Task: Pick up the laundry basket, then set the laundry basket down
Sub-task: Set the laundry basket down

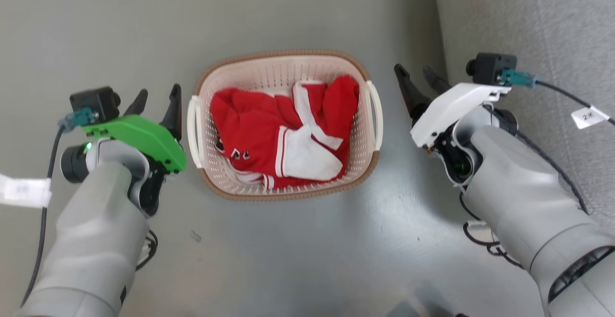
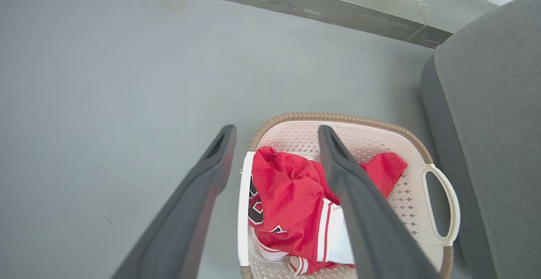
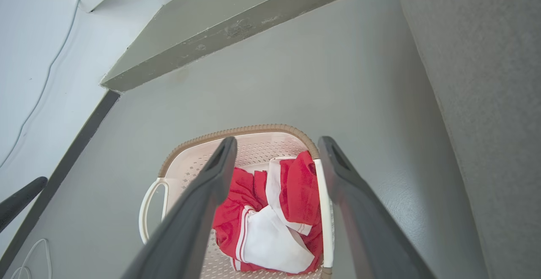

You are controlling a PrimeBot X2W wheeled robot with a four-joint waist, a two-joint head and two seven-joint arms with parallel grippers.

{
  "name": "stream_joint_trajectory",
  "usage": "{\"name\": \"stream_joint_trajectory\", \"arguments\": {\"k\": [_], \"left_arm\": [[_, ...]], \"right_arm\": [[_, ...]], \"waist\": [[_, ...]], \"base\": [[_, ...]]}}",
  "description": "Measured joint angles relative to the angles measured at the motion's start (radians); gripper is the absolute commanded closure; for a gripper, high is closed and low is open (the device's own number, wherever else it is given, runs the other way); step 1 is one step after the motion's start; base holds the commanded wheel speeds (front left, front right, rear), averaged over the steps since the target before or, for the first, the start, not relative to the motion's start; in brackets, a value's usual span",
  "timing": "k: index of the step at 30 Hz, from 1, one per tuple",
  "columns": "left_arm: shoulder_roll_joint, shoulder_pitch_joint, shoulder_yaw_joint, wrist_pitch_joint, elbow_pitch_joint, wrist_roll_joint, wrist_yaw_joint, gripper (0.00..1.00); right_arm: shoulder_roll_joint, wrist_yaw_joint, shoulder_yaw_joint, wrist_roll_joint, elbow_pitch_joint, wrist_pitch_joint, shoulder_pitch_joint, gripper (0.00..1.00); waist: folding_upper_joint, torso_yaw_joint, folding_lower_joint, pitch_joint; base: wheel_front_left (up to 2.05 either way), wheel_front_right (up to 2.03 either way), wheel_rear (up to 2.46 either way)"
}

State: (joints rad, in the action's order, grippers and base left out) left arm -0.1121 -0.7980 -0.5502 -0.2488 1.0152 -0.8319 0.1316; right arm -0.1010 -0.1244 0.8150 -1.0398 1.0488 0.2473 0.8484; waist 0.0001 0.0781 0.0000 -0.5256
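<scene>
You've got 1 cream-white perforated plastic laundry basket (image 1: 278,74) w/ brown woven-look rim, 2 white side handles (image 1: 191,129), 1 red-and-white fabric bundle (image 1: 259,125) (garment count unclear), 1 grey upholstered seat (image 1: 528,29). 2 grippers: left gripper (image 1: 160,90), right gripper (image 1: 412,69), 2 dark fingers (image 2: 203,186) ea.

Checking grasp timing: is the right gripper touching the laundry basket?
Apart. The head view shows bare floor between the right gripper and the laundry basket.

Grey forearms (image 1: 96,240) | left end effector (image 1: 160,90) green-cased | right end effector (image 1: 412,68) white-cased | dark fingers (image 2: 190,211)
</scene>
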Motion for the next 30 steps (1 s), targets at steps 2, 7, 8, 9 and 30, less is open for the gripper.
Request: {"name": "stream_joint_trajectory", "arguments": {"k": [2, 7, 8, 9, 30], "left_arm": [[-0.003, 0.024, 0.009, 0.000, -0.016, 0.001, 0.000, 0.00], [-0.011, 0.092, 0.038, 0.000, -0.056, 0.016, 0.000, 0.00], [-0.012, 0.103, 0.043, 0.000, -0.064, 0.025, 0.000, 0.00], [-0.012, 0.114, 0.048, 0.000, -0.072, 0.030, 0.000, 0.00], [-0.027, 0.323, 0.163, 0.000, -0.238, 0.121, -0.002, 0.00]], "right_arm": [[-0.001, 0.000, -0.002, 0.017, -0.012, 0.000, -0.016, 0.00], [-0.015, 0.000, -0.029, 0.057, -0.048, 0.000, -0.061, 0.00], [-0.018, 0.000, -0.038, 0.062, -0.056, 0.000, -0.069, 0.00], [-0.022, 0.000, -0.048, 0.067, -0.064, 0.000, -0.077, 0.00], [-0.031, 0.001, -0.194, 0.215, -0.259, 0.000, -0.285, 0.00]], "waist": [[0.0000, -0.001, 0.0000, 0.025], [0.0000, -0.004, 0.0000, 0.089], [0.0000, -0.005, 0.0000, 0.103], [0.0000, -0.005, 0.0000, 0.115], [0.0000, -0.015, 0.0000, 0.363]], "base": [[0.00, 0.00, 0.00], [0.00, 0.00, 0.00], [0.00, 0.00, 0.00], [0.00, 0.00, 0.00], [0.00, 0.00, 0.00]]}}
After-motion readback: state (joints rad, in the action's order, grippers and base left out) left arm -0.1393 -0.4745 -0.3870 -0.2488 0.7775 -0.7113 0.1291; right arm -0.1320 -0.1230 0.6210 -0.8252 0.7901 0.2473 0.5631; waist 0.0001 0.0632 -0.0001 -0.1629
